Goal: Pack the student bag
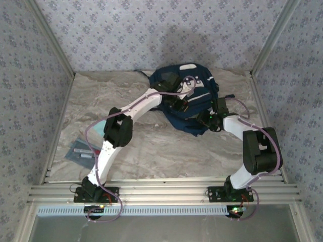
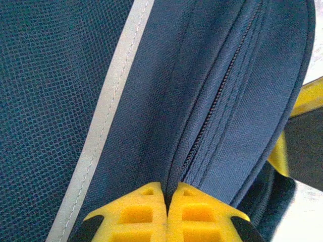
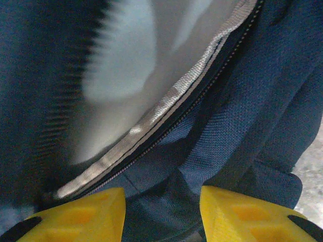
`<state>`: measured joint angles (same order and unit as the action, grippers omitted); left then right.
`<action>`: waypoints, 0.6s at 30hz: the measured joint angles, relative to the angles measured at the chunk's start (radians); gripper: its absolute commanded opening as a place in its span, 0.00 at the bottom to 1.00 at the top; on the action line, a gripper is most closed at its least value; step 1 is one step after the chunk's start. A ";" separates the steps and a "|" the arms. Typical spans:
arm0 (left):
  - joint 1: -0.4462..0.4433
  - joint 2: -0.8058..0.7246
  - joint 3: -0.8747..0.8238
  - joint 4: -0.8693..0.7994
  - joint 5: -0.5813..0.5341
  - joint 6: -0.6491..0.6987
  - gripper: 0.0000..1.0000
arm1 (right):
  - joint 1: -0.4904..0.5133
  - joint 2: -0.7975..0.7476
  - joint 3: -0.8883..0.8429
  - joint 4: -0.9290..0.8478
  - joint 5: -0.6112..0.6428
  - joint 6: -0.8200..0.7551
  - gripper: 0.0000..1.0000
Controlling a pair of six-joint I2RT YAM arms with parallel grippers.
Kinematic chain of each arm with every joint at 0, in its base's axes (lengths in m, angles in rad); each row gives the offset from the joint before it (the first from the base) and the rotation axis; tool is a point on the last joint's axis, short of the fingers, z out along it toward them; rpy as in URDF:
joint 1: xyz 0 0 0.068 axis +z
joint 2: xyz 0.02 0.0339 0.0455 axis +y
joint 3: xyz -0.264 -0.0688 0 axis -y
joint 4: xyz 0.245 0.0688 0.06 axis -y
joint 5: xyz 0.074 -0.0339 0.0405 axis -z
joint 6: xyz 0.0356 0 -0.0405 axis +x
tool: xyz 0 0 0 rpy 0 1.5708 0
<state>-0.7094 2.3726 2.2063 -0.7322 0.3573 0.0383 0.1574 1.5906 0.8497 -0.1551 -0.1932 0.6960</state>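
Note:
The student bag (image 1: 194, 80), navy with white trim, lies at the back middle of the marble table (image 1: 151, 146). My left gripper (image 1: 177, 103) reaches onto its middle. In the left wrist view its yellow fingers (image 2: 136, 212) are shut on a narrow fold of the bag's fabric (image 2: 151, 101), right beside a closed zipper (image 2: 212, 111) and a white stripe (image 2: 108, 116). My right gripper (image 1: 206, 120) is at the bag's near right edge. That gripper stands open at the bag's cloth (image 3: 242, 101), below a grey-edged zipper line (image 3: 166, 128).
A flat grey-green item (image 1: 81, 151) with small pale objects on it lies at the table's left side, near the left arm's elbow. Patterned walls close in the table on three sides. A metal rail (image 1: 161, 191) runs along the near edge.

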 measured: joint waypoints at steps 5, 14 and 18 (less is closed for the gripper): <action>0.002 -0.053 0.000 -0.020 0.039 -0.076 0.00 | -0.023 0.000 0.029 -0.048 0.018 -0.008 0.46; 0.051 -0.088 -0.021 -0.017 0.208 -0.347 0.00 | -0.101 0.040 0.158 -0.127 0.063 -0.089 0.46; 0.076 -0.090 -0.021 0.031 0.262 -0.482 0.00 | -0.103 0.049 0.224 -0.147 0.066 -0.135 0.45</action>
<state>-0.6334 2.2829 2.1849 -0.7017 0.6189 -0.4438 0.0544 1.6398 1.0733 -0.3019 -0.1272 0.5613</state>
